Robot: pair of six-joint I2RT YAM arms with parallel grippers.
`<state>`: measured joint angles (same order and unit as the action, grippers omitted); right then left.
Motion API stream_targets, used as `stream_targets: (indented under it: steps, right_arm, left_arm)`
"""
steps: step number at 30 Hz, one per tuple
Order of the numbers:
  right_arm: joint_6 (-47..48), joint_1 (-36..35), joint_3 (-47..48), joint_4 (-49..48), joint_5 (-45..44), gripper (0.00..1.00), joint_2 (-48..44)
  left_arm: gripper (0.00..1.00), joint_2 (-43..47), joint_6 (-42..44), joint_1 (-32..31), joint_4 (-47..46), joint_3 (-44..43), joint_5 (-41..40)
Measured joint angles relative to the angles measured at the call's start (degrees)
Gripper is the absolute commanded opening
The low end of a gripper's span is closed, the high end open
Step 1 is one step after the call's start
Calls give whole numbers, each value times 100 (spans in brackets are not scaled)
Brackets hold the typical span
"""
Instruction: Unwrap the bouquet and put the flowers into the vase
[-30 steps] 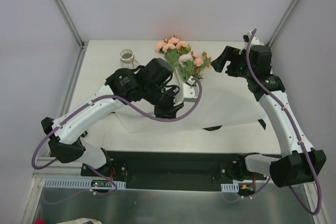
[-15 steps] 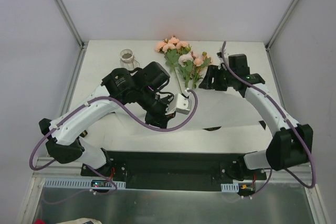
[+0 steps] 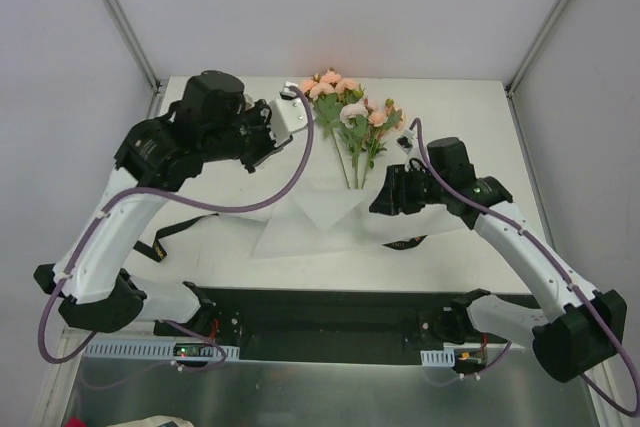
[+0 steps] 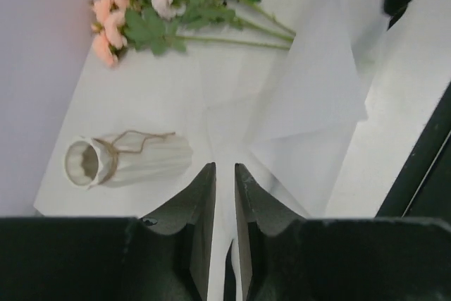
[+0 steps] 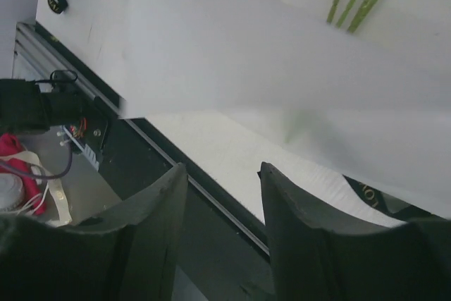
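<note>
Flowers (image 3: pixel 348 112) lie at the worktop's (image 3: pixel 450 97) far edge, stems on unfolded white paper (image 3: pixel 330 212). The vase (image 4: pixel 130 161) lies on its side near the far left corner. Left gripper (image 4: pixel 224 199) is nearly closed, empty. Right gripper (image 5: pixel 222 195) hangs partly open over the paper, holding nothing.

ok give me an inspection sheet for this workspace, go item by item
Surface: white table, partly covered by unfolded white paper.
Job's things: flowers lying unwrapped, stems on the paper; vase on its side, empty.
Clutter: black ribbon loose near the left arm.
Grippers: left gripper nearly closed, empty; right gripper part open, empty, above the paper.
Cables: purple cables along both arms.
Surroundings: grey walls, metal frame.
</note>
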<state>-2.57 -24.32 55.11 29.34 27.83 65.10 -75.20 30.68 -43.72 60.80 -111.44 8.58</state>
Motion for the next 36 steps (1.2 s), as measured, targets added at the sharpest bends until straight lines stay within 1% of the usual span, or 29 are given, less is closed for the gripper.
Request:
stream_targets:
  steps: [4,6,7,10,11,13,15,16,19,22,25,28,36]
  right_arm:
    - [-122,-321,-190,177,-37,52,-474]
    - [-146,-400,-352,280,-105,54,-623]
    - [-146,-433,-450,367,-157,59,-682]
    - [-151,-457,-627,682,-363,68,-726]
    - [-153,-457,-627,776,-446,68,-728]
    - [-149,-457,-562,887,-623,69,-772]
    - [-144,-457,-407,953,-776,69,-824]
    - [-142,-457,-251,990,-859,69,-863]
    - [-133,-455,109,953,-973,69,-979]
    - [-122,-452,267,817,-1025,68,-1128]
    - [-122,-431,269,719,-1058,69,-1217]
    - [-125,-389,232,588,-1064,68,-1217]
    - [-129,-260,98,234,-997,66,-1126]
  left_arm:
    - [18,-282,-22,433,-686,1178,-256]
    - [21,-804,-24,601,-920,1572,-262]
    - [24,-1163,-24,684,-999,1665,-254]
    - [52,-2166,4,837,-1209,1687,-17]
    - [64,-2422,31,872,-1259,1687,59]
    - [71,-2780,61,896,-1290,1674,236]
    - [80,-2968,142,892,-1314,1628,372]
    - [82,-3047,190,896,-1342,1569,466]
    - [87,-3217,225,986,-1403,1322,739]
    - [93,-3519,105,1287,-1449,846,968]
    - [93,-3891,-116,1696,-1639,479,1150]
    - [93,-4210,-227,2004,-1681,376,1320]
    - [94,-5110,-474,2210,-1648,17,2194]
